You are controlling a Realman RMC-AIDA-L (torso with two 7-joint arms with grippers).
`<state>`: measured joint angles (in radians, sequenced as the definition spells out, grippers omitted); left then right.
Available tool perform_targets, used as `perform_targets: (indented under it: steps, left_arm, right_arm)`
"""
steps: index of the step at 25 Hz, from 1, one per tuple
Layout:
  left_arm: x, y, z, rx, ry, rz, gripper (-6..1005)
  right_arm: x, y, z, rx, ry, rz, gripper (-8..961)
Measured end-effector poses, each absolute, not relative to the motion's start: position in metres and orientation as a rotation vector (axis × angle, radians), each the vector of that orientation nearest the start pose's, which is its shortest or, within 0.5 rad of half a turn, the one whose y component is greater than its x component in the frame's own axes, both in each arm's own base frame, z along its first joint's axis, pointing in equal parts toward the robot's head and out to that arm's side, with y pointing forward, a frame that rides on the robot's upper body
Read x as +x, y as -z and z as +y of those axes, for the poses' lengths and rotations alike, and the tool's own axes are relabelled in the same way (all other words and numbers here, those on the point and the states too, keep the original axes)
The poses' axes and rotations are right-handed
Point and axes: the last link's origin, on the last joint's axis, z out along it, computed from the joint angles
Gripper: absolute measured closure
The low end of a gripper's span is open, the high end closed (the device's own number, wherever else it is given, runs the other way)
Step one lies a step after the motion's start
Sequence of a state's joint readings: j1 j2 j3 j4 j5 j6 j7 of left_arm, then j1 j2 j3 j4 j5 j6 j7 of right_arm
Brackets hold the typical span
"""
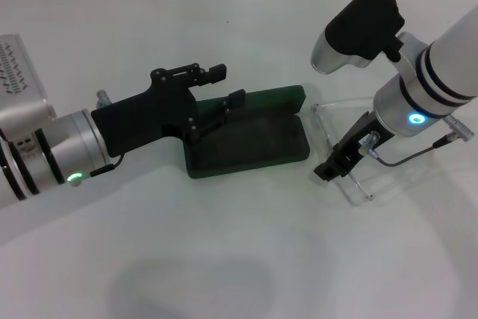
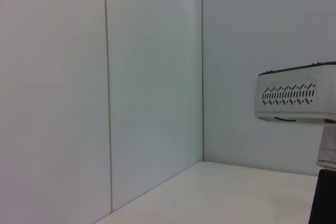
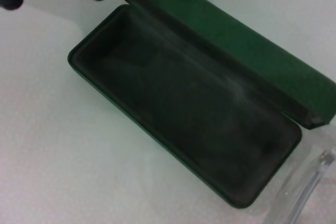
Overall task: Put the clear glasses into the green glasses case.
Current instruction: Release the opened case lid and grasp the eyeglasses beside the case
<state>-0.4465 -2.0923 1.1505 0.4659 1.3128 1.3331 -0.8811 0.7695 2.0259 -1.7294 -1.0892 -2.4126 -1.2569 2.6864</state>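
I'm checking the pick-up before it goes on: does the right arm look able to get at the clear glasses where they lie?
Probably yes. The right gripper is already over the clear glasses, which lie on the table beside the open green glasses case, and nothing stands between them. The left gripper is at the case's lid.

Bright, even light; soft shadows; slight blur.

White table (image 1: 224,259), pale panelled walls (image 2: 152,77).
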Motion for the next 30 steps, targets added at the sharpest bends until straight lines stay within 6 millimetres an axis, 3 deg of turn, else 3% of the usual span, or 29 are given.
perform_targets:
  steps: [30]
  left_arm:
    - [-0.2524, 0.0454, 0.3192, -2.497, 0.895, -0.302, 535]
  right_arm:
    - [0.1467, 0.0624, 0.3659, -2.722, 0.521, 0.738, 753]
